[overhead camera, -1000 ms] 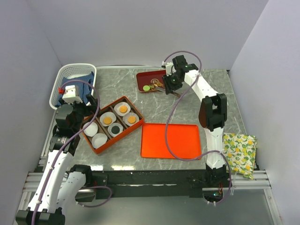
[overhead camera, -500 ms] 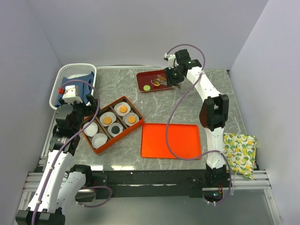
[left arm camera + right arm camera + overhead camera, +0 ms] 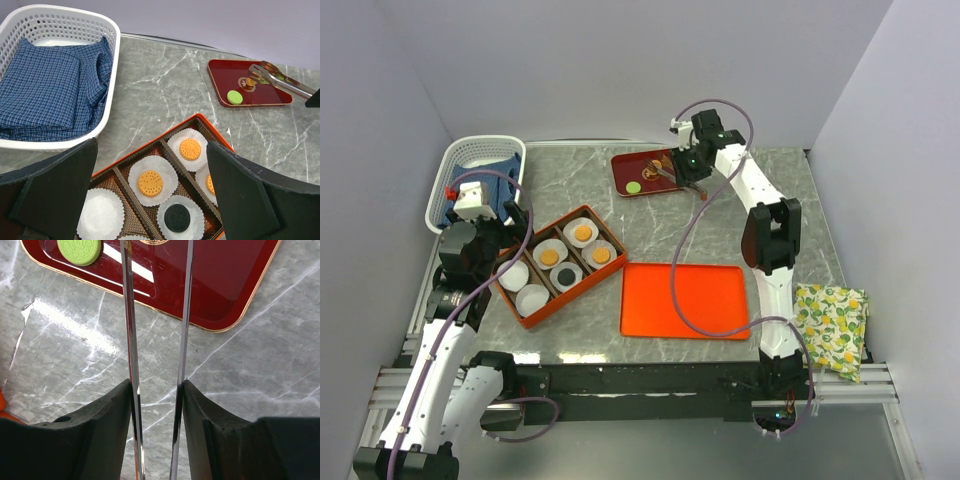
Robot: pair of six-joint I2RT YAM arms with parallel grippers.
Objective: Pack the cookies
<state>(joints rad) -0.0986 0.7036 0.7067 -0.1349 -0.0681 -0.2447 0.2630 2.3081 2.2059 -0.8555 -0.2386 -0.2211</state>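
Two cookies lie on a dark red tray (image 3: 668, 160) at the back: a green one (image 3: 633, 187) (image 3: 234, 97) (image 3: 80, 249) and an orange one (image 3: 248, 83). My right gripper (image 3: 693, 166) (image 3: 156, 385) is shut on metal tongs (image 3: 278, 80) (image 3: 130, 340). The tongs' tips sit at the orange cookie. An orange box (image 3: 612, 270) (image 3: 200, 121) holds white paper cups; three carry orange cookies (image 3: 190, 148) (image 3: 150, 183) (image 3: 601, 255) and one a black cookie (image 3: 177, 218). My left gripper (image 3: 152, 165) hangs open above the box.
Two empty paper cups (image 3: 513, 272) (image 3: 532, 298) fill the box's left end. A flat orange lid (image 3: 685, 300) lies in front of the right arm. A white basket (image 3: 510, 150) with blue cloth (image 3: 45, 90) stands at the back left. A lemon-print cloth (image 3: 830, 315) lies at the right.
My right gripper has moved only slightly with the tongs at the right side of the red tray. The left arm has not moved.
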